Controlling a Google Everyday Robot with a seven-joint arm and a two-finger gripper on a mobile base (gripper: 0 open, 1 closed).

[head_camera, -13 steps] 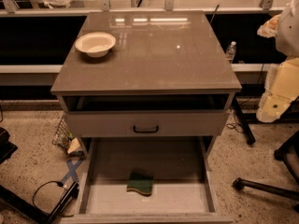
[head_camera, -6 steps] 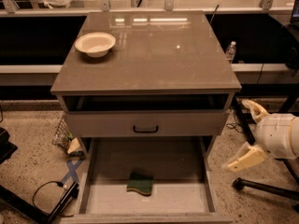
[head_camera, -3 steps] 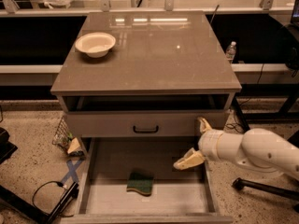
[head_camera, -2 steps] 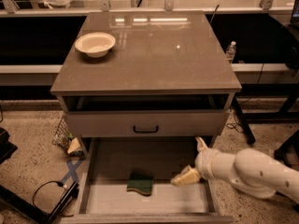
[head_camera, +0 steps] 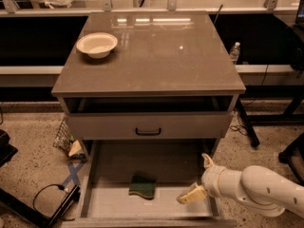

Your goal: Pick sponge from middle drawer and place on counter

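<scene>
- Lower than 0.7 s ago, my pincer now sits over the right side of the open middle drawer; the sponge has not shifted.
- Its two pale, tapered fingers are spread wide, one pointing up and one reaching left, with nothing between them.
- The sponge lies flat on the drawer's pale floor near the middle, dark green scrub face up and edge wavy, left of the pincer and apart from it.
- The worktop is a glossy grey-brown slab with light glints; a round white bowl sits at its rear left.
- A matte grey drawer front carries a small black handle.
- The white rounded arm is cut off at the right edge, and I cannot tell whether the lower finger touches the floor.
</scene>
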